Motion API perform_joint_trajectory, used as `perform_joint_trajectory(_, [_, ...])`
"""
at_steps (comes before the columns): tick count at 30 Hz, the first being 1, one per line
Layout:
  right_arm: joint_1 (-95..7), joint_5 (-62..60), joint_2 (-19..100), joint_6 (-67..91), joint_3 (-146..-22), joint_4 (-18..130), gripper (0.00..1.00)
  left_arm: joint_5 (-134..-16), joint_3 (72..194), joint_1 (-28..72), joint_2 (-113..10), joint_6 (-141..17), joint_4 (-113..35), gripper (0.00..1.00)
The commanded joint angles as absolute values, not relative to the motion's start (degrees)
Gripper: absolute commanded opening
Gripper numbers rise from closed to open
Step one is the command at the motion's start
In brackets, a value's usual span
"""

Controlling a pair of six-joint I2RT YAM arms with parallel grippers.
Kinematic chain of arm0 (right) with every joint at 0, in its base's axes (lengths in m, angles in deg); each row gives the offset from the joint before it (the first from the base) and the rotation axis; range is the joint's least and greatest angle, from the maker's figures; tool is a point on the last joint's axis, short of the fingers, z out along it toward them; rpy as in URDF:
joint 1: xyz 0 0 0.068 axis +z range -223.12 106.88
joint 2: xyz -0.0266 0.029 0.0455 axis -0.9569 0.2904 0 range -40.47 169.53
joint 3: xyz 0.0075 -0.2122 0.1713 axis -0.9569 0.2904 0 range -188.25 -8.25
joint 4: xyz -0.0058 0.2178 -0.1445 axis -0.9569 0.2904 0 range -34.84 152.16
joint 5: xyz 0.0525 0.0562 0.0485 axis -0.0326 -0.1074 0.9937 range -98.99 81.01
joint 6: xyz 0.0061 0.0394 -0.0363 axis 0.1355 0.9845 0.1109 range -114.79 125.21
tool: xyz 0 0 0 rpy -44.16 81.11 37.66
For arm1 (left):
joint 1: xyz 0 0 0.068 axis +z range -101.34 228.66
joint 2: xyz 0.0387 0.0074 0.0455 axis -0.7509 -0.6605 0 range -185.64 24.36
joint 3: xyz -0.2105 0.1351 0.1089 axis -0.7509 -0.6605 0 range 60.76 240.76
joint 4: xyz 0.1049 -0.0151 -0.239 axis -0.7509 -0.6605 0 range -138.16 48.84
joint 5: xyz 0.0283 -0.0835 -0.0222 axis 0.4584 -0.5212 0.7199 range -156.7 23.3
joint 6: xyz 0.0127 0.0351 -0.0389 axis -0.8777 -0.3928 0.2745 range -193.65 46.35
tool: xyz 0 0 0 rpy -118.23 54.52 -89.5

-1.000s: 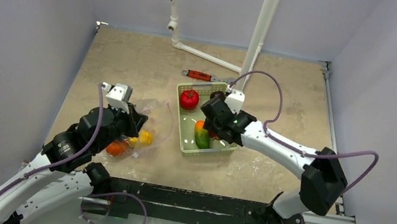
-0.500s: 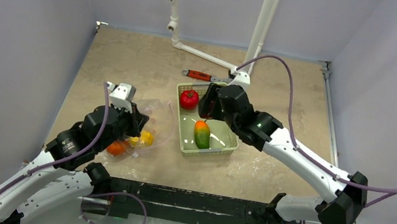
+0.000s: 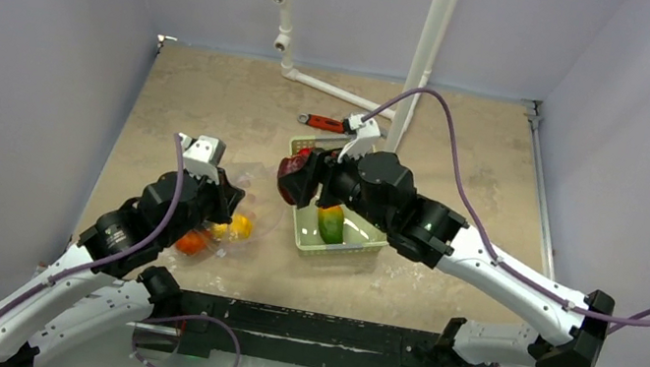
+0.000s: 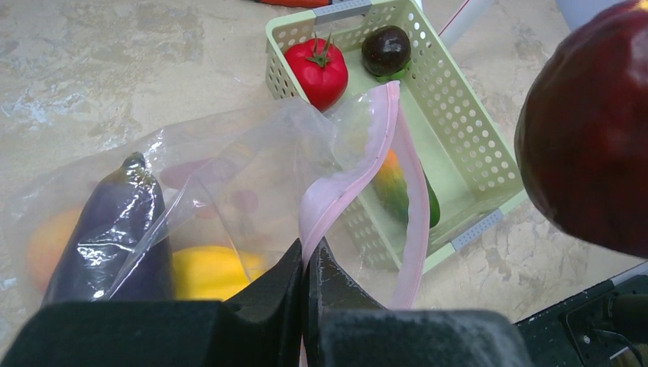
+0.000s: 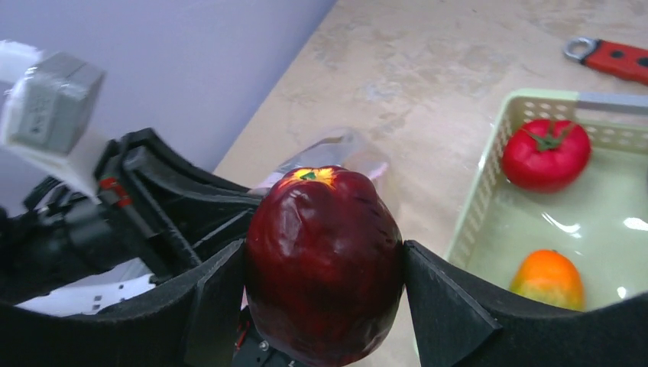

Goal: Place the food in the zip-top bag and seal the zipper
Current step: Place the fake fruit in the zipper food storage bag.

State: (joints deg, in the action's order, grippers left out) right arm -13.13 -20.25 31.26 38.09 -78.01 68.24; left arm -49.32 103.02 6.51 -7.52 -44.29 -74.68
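Leftward, right arm [image 3: 496, 267] outstretched, apple [image 5: 325, 264] aloft.

Cam layout: one fixed overhead, two on the wrists.
We have the top cam high behind the arm bases, looking down over the whole table [image 3: 216, 96]. Left wrist cam looks down past the left gripper [image 4: 307, 260], close on the zip-top bag [image 4: 229, 153]; right wrist cam sits tight on the dark red apple [image 5: 325, 260]. All three share the green basket [image 4: 466, 145].

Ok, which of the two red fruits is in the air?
The dark red apple, clamped in the right tool; the brighter red tomato sits in the green basket.
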Motion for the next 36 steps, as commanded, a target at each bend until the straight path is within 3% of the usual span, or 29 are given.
perform_joint_trajectory(1, [-11.18, -15.59, 31.33, 35.12, -79.88, 62.01, 0.24, -48.41, 102.96, 6.28, -7.71, -44.3, -73.06, 0.0])
perform_joint_trajectory(18, [-7.99, -13.78, 41.06, 35.44, -77.21, 55.45, 0.24, -48.33, 102.95, 6.21, -7.29, -44.3, -73.12, 0.0])
perform_joint_trajectory(27, [-7.01, -19.5, 47.1, 38.03, -76.35, 55.7, 0.24, -48.42, 102.95, 6.25, -7.18, -44.3, -73.13, 0.0])
perform_joint_trajectory(31, [-7.02, -22.25, 50.25, 40.41, -77.52, 57.17, 0.28, -48.5, 102.95, 6.3, -7.28, -44.3, -73.15, 0.0])
perform_joint_trajectory(36, [-7.03, -25.41, 53.72, 43.4, -81.48, 60.7, 0.4, -48.6, 102.95, 6.23, -7.37, -44.3, -73.0, 0.0])
